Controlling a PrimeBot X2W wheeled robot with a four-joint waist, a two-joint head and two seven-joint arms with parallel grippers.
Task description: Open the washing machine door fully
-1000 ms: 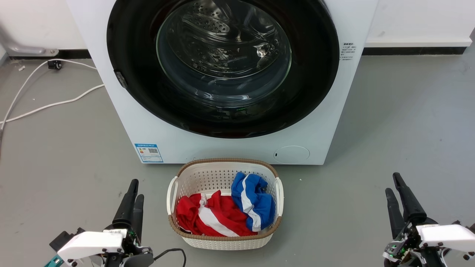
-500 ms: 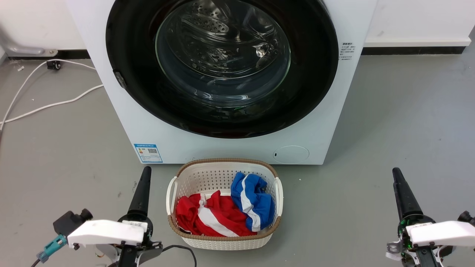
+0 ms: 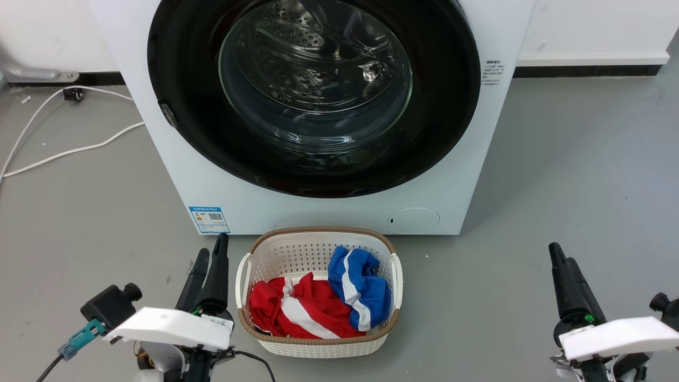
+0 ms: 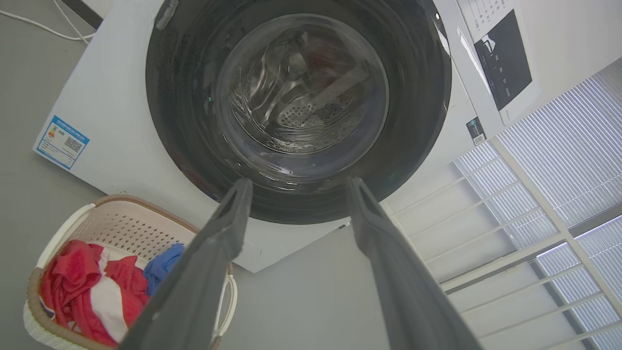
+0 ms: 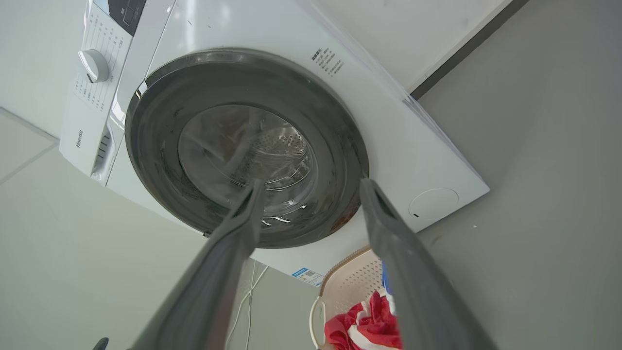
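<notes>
Washing machine door [image 3: 313, 95] looks shut, flush in the white cabinet [image 3: 159, 159], at 12 o'clock from the laundry basket [image 3: 397, 265]. Left gripper [image 3: 212, 246] sits low at 7 o'clock and right gripper [image 3: 560, 253] at 5 o'clock. Both have fingers apart, holding nothing, well clear of the door.

Advice: find the rim's pull edge first, hook a finger behind it, then swing in an arc about the hinge, passing above the basket.

Unclear: the door top is cut off in the head view. A small grey tab [image 3: 168, 114] sits at 9 o'clock on the rim, latch or hinge, cannot tell.
</notes>
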